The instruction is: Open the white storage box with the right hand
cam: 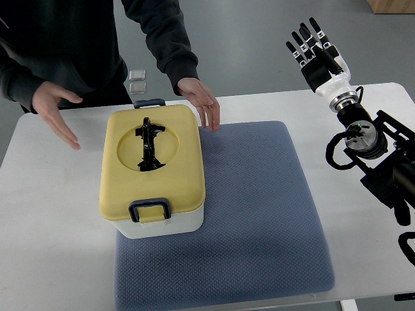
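Note:
The white storage box with a yellow lid sits shut on the left part of a blue-grey mat. A black handle lies in the lid's round recess. A blue latch is at the near side and another at the far side. My right hand is raised at the far right, well away from the box, its fingers spread and empty. My left hand is out of view.
A person in a dark top stands behind the white table, one hand to the left of the box and the other at its far right corner. Two small clear packets lie beyond the table's far edge.

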You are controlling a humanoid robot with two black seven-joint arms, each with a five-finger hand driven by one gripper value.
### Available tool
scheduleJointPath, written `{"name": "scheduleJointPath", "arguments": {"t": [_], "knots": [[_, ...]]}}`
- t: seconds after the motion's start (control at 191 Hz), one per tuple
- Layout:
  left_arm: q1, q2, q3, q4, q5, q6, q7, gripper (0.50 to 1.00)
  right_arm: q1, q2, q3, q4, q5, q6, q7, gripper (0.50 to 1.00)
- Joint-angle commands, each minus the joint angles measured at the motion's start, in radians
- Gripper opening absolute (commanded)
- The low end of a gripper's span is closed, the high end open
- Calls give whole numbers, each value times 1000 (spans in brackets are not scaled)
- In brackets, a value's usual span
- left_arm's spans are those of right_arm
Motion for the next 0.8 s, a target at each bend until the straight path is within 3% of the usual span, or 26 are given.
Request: {"name": "scheduleJointPath", "arguments": {"t": [0.0,0.497,0.701,0.795], "knots": [[0,0,-1,1,0,0,0,1000,-2,0,0,-2,0,0,0,930],[0,0,2,-4,0,-6,0,1000,18,-11,-3,12,-15,17,-3,930],[0,0,2,-4,0,-6,2,1000,124,-78,-129,61,-245,5,-3,930],[0,0,4,-5,0,-6,2,1000,219,-130,-285,67,-374,2,-2,930]]}}
